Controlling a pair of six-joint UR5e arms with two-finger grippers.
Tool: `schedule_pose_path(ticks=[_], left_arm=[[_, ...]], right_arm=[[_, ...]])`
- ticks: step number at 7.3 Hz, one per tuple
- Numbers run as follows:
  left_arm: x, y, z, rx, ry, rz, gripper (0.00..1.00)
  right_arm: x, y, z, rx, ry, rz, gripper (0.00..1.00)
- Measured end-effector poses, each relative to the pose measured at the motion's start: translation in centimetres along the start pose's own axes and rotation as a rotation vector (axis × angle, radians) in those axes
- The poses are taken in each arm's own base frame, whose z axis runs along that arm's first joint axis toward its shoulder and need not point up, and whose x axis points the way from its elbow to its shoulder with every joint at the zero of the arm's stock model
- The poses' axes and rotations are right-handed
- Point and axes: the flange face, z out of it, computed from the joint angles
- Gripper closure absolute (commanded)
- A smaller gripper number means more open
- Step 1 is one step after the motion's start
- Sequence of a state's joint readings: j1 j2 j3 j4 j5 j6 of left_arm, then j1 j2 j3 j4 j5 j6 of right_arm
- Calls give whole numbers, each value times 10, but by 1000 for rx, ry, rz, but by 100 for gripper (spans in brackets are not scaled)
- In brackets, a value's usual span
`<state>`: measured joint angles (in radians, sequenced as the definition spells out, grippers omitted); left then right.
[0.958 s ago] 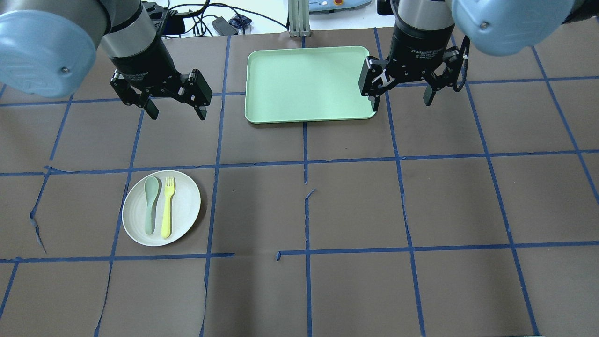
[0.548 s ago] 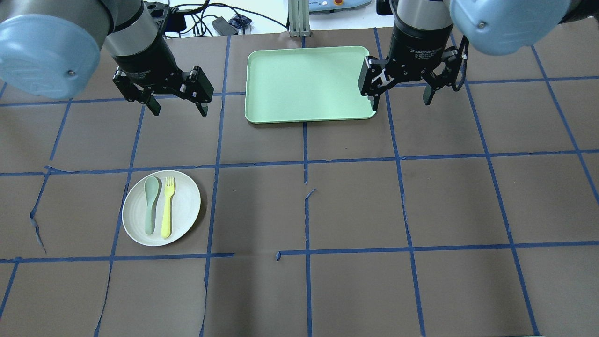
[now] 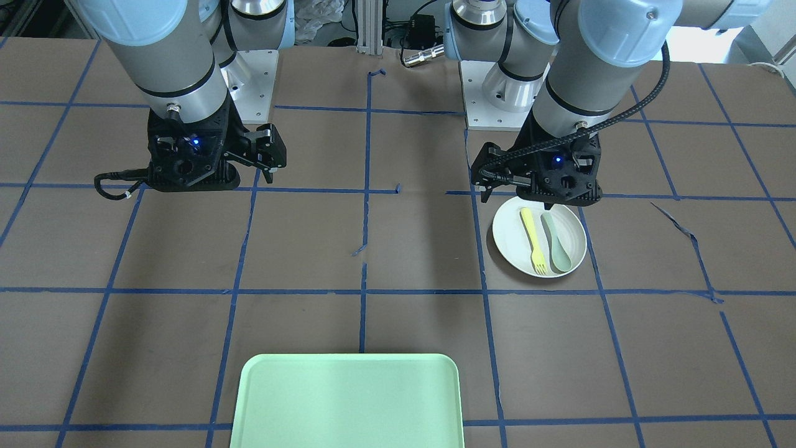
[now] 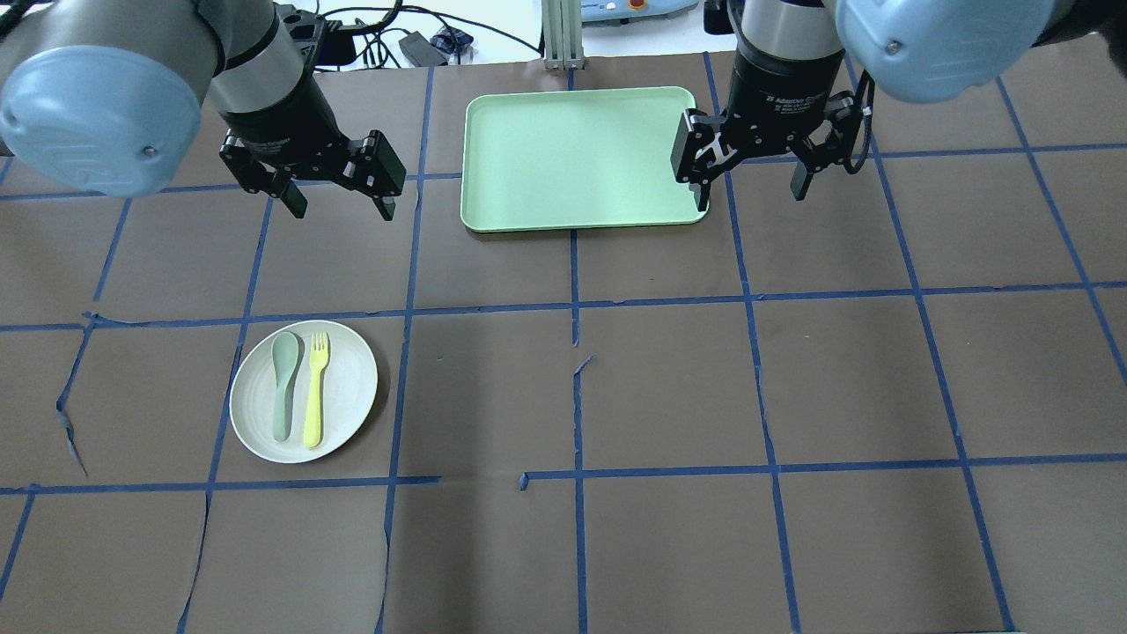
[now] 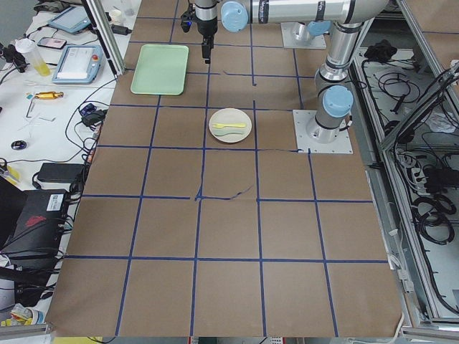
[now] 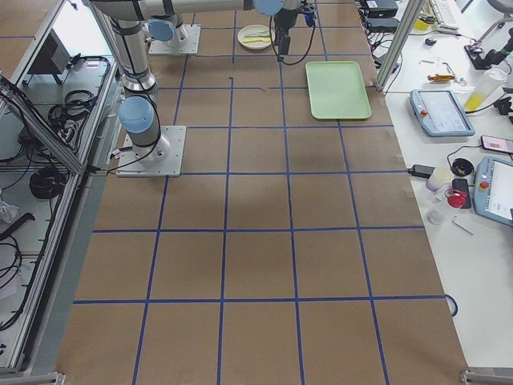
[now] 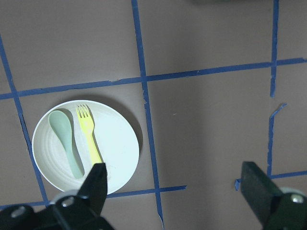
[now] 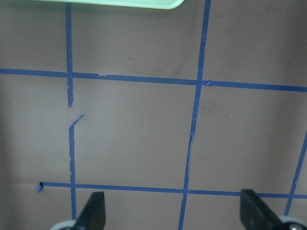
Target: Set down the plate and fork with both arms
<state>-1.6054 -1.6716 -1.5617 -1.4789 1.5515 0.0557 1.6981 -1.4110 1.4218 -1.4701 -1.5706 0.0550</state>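
Fork (image 4: 313,392) on plate (image 4: 350,387) beside spoon (image 4: 283,387)

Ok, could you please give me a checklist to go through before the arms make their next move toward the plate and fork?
1. The left pincer is open and empty: ok.
2. The right pincer is open and empty: ok.
3. The fork lies flat on the plate, a narrow gap from the spoon: ok.
4. The tray is bare for placing: ok.
5. The left pincer is centred over the fork: not ok; its wrist view shows the fork off to one side.
6. Height of the left pincer above the plate: well clear of it, but the exact distance I cannot tell.
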Motion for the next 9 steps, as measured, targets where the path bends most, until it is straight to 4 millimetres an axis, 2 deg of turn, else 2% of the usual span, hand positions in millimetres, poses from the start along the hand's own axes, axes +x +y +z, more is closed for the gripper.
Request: schedule_pose_path(ticks=[5,7,8,9], left_arm=[[0,8,-11,27,-2,-17,0],[-7,7,-14,33,-3,-56,0],[-22,5,-15,34,-4,-89,0],[-52,2,-12,28,-4,-137,0]], right_arm=[[0,0,-1,1,-1,2,0],[0,0,1,-3,-1,1,0],[0,-1,2,-2,1,-1,0],[0,-1,2,-2,1,-5,0]])
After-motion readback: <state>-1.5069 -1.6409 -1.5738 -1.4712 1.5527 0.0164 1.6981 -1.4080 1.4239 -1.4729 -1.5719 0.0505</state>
